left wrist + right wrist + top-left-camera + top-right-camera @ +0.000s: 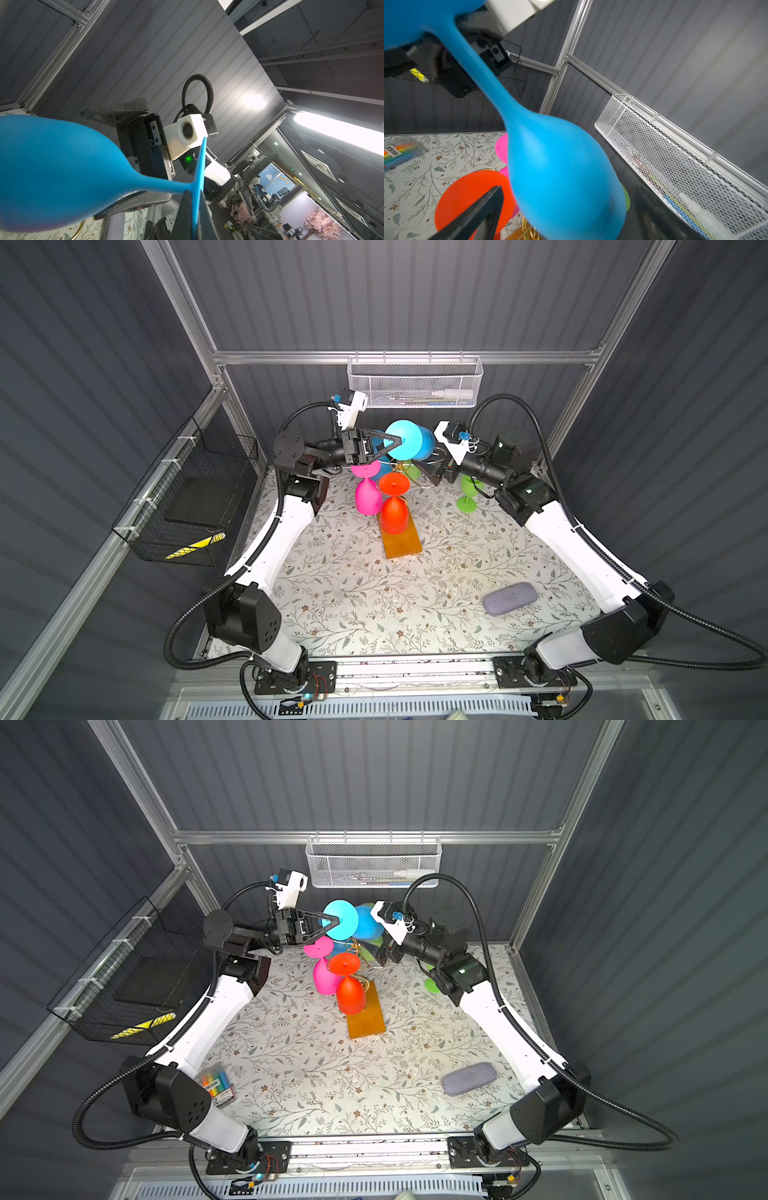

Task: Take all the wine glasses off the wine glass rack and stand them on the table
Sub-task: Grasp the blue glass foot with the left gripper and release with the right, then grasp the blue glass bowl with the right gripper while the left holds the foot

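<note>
A blue wine glass (pixel 424 443) (pixel 368 923) lies tilted on its side above the gold wire wine glass rack (pixel 401 466), whose amber base (pixel 402 541) (pixel 366 1018) rests on the floral mat. My left gripper (pixel 397 442) (pixel 196 218) is shut on the edge of the glass's round foot (pixel 201 166). The right gripper (pixel 424 462) (pixel 566 216) is open, and its fingers (pixel 477 214) stand on either side of the blue bowl (pixel 562 182) with small gaps. Pink (pixel 368 497) and red (pixel 393 514) glasses hang upside down on the rack.
A green glass (pixel 469 493) stands on the mat right of the rack, under the right arm. A white mesh basket (pixel 413 383) hangs on the back rail and a black wire basket (pixel 187 497) on the left wall. A grey case (pixel 510 598) and a marker pack (pixel 216 1083) lie near the front.
</note>
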Controlling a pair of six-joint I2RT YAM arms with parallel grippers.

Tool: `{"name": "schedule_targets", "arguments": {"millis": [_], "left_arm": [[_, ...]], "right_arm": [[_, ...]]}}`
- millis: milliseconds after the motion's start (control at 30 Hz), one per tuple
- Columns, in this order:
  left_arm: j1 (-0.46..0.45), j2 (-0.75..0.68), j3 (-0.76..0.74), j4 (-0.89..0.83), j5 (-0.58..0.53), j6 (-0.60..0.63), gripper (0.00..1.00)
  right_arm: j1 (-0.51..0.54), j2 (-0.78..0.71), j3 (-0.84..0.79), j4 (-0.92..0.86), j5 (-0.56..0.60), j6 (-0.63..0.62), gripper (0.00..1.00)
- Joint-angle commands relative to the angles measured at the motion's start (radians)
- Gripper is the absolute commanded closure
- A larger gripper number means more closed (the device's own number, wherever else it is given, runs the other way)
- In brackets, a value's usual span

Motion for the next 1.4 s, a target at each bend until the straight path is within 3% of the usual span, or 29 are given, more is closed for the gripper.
{"name": "schedule_targets", "arguments": {"millis": [0, 367, 867, 1067, 1367], "left_arm": [[-0.002, -0.041, -0.006, 0.044, -0.01, -0.011, 1.0], [-0.002, -0.049, -0.015, 0.059, -0.013, -0.028, 1.0], [-0.001, -0.037, 0.018, 0.066, -0.002, -0.03, 1.0], [-0.002, -0.026, 0.045, 0.071, -0.002, -0.044, 1.0], [-0.002, -0.015, 0.046, 0.151, -0.004, -0.104, 1.0]], "right_arm": [[0.013, 0.035, 0.056, 0.01, -0.018, -0.016, 0.01], [0.035, 0.118, 0.143, -0.035, -0.021, -0.026, 0.01], [0.054, 0.054, 0.056, -0.003, 0.086, -0.01, 0.17], [0.061, 0.033, 0.031, -0.016, 0.093, -0.021, 0.07], [0.064, 0.037, 0.019, -0.015, 0.101, -0.019, 0.04]]}}
